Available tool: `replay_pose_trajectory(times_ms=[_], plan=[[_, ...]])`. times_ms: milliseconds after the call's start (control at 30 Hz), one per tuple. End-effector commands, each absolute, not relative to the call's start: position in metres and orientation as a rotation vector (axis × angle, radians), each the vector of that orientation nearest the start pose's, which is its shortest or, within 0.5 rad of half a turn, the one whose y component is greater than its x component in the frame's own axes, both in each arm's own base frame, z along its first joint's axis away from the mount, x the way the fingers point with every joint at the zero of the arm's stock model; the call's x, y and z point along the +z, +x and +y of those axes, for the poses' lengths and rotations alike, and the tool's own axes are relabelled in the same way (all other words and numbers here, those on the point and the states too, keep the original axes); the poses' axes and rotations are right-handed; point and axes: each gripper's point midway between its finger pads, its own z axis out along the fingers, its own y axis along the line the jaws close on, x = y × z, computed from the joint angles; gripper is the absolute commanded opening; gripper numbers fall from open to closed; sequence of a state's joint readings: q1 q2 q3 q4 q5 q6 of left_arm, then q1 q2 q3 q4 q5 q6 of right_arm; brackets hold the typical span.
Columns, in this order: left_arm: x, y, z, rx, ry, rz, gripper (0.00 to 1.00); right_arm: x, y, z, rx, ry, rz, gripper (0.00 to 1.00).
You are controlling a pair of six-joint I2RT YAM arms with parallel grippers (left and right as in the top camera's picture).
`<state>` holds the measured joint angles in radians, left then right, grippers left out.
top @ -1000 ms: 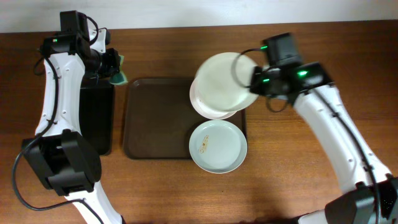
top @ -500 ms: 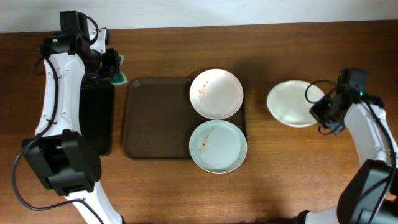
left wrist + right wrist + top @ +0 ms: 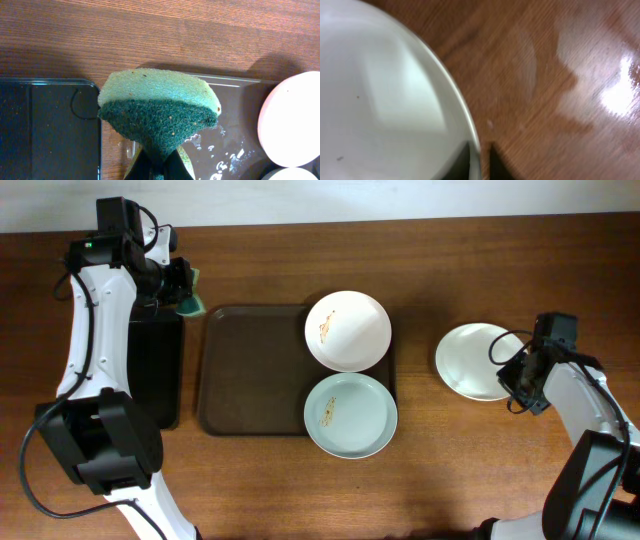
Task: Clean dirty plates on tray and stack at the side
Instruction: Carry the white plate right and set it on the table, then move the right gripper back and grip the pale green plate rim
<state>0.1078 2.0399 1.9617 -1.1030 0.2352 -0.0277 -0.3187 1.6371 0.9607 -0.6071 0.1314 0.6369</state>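
Two plates with brown crumbs lie at the right end of the dark brown tray (image 3: pixel 250 370): a white one (image 3: pixel 347 330) at the back and a pale mint one (image 3: pixel 350 415) in front, overhanging the rim. Another white plate (image 3: pixel 482 361) (image 3: pixel 385 100) lies on the bare table to the right. My right gripper (image 3: pixel 518 370) (image 3: pixel 479 162) straddles that plate's right rim, jaws slightly apart, a sliver of wood showing beside the rim. My left gripper (image 3: pixel 183 290) (image 3: pixel 160 167) hovers at the tray's back left corner, shut on a green sponge (image 3: pixel 160 105).
A smaller black tray (image 3: pixel 157 370) (image 3: pixel 45 130) lies left of the brown one, under my left arm. Water drops and smears mark the brown tray's left part (image 3: pixel 220 150). Bare wood surrounds the plate on the right.
My right arm carried the white plate from above the tray to the table on the right and set it down; its jaws have loosened. The left arm has not moved.
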Motion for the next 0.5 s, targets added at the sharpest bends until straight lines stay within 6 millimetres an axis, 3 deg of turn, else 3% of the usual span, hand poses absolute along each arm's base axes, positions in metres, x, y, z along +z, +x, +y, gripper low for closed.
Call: replay_pose_trajectory(times_ms=[0,67,133,300,367,467], plan=[[0.172,0.482,0.010,-0.307,-0.126,2.712,0.01,0.041,0.316,-0.134,-0.149,1.327,2.453,0.65],[0.172,0.482,0.010,-0.307,-0.127,2.713,0.01,0.041,0.324,-0.126,-0.069,1.294,2.465,0.76],[0.172,0.482,0.010,-0.307,-0.126,2.713,0.01,0.050,0.338,-0.111,0.076,1.195,2.505,0.77],[0.172,0.482,0.010,-0.307,-0.127,2.713,0.01,0.105,0.370,-0.073,0.300,0.949,2.540,0.77],[0.172,0.482,0.010,-0.307,-0.128,2.713,0.01,0.136,0.376,-0.039,0.369,0.804,2.591,0.78],[0.172,0.482,0.010,-0.307,-0.127,2.713,0.01,0.147,0.362,0.010,0.446,0.686,2.714,0.76]])
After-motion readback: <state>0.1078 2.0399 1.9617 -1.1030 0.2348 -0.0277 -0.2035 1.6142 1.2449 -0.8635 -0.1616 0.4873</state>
